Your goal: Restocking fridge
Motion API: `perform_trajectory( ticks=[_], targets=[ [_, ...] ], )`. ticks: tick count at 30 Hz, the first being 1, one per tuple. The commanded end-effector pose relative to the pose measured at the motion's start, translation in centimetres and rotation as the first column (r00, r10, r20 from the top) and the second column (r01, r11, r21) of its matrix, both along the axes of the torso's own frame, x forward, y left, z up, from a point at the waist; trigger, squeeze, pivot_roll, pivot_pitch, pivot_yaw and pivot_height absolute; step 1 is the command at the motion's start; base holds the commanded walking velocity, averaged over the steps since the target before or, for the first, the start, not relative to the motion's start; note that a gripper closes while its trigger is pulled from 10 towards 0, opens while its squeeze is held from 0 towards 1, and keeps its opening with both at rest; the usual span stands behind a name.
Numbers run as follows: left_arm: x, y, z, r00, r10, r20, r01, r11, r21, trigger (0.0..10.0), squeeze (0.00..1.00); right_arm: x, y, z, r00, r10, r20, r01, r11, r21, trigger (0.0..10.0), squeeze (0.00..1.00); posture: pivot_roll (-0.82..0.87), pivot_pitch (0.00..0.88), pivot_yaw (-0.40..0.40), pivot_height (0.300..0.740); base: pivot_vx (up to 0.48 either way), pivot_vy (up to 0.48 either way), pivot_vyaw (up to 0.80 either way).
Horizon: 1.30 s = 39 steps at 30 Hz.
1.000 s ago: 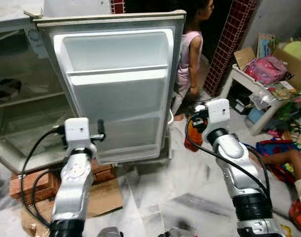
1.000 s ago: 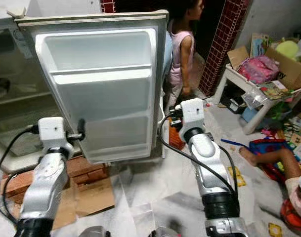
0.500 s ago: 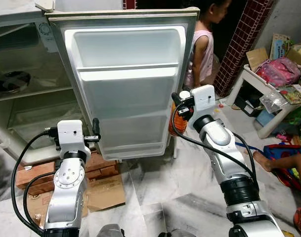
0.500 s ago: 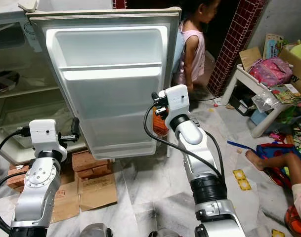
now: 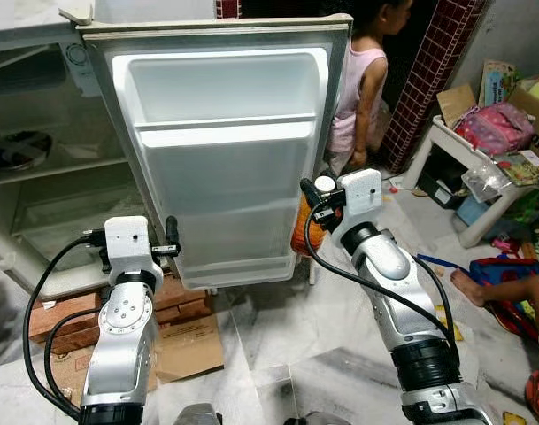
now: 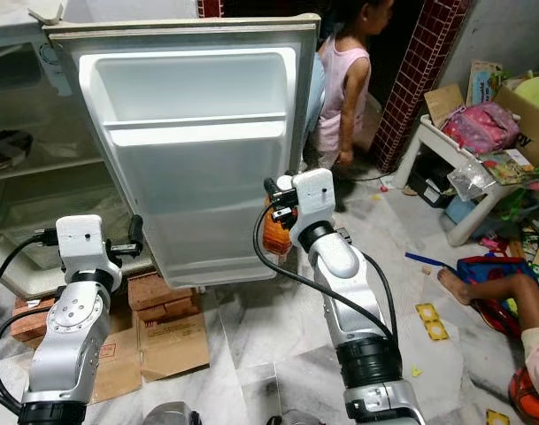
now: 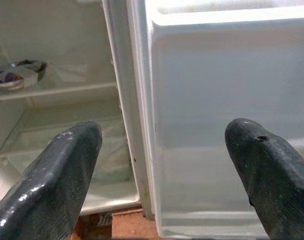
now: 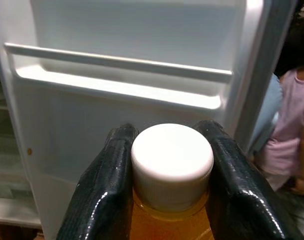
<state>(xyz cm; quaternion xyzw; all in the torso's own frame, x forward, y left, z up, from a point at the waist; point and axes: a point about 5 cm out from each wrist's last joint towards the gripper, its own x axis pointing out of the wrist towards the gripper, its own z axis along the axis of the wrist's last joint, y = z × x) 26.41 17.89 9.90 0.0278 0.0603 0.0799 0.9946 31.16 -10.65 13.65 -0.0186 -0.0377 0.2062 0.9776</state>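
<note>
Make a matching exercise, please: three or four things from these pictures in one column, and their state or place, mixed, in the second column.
Things:
1. left tool
2. right tool
3. fridge door
4. cardboard sheet

States or places:
A. lying on the floor below the fridge
B. swung open, its shelves bare
C. shut on an orange bottle with a white cap
D. open, holding nothing

Pairs: 1-D, 2-C, 3-B, 4-A
</note>
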Motion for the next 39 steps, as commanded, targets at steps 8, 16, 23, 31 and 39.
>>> perform_trajectory(
  ticks=[8, 16, 23, 31, 39],
  targets=[
    [0.22, -0.18, 0.07, 1.0, -0.003, -0.009, 0.003, 1.0, -0.014, 10.0, 0.0, -0.25, 0.09, 1.24, 0.998, 0.025, 0.063, -0.025, 1.0, -0.001, 10.0, 0.0, 0.04, 0.0, -0.016, 0.74, 0.328, 0.0, 0.37],
    [0.26, -0.31, -0.02, 1.0, -0.008, -0.013, 0.008, 1.0, -0.022, 10.0, 0.0, -0.77, -0.09, 0.71, 0.999, 0.024, 0.047, -0.024, 1.0, -0.007, 10.0, 0.0, 0.03, 0.0, -0.014, 0.74, 0.316, 0.187, 0.35],
    [0.34, -0.47, -0.13, 1.0, -0.008, -0.018, 0.007, 0.999, -0.033, 10.0, 0.0, -0.84, -0.06, 0.75, 0.998, 0.028, 0.049, -0.027, 1.0, -0.01, 10.0, 0.0, 0.03, 0.0, -0.012, 0.74, 0.309, 0.247, 0.0],
    [0.41, -0.63, -0.16, 1.0, -0.005, -0.022, 0.004, 0.998, -0.056, 10.0, 0.0, -0.72, -0.36, 0.78, 0.999, 0.021, 0.048, -0.02, 1.0, -0.015, 10.0, 0.0, 0.03, 0.0, -0.015, 0.74, 0.031, 0.343, 0.0],
    [0.77, -0.78, 0.19, 1.0, -0.013, -0.006, 0.013, 0.999, -0.049, 10.0, 0.0, -0.68, -0.2, 1.06, 0.998, 0.017, 0.065, -0.016, 1.0, -0.007, 10.0, 0.0, 0.03, 0.0, -0.017, 0.74, 0.0, 0.0, 0.0]
  ],
)
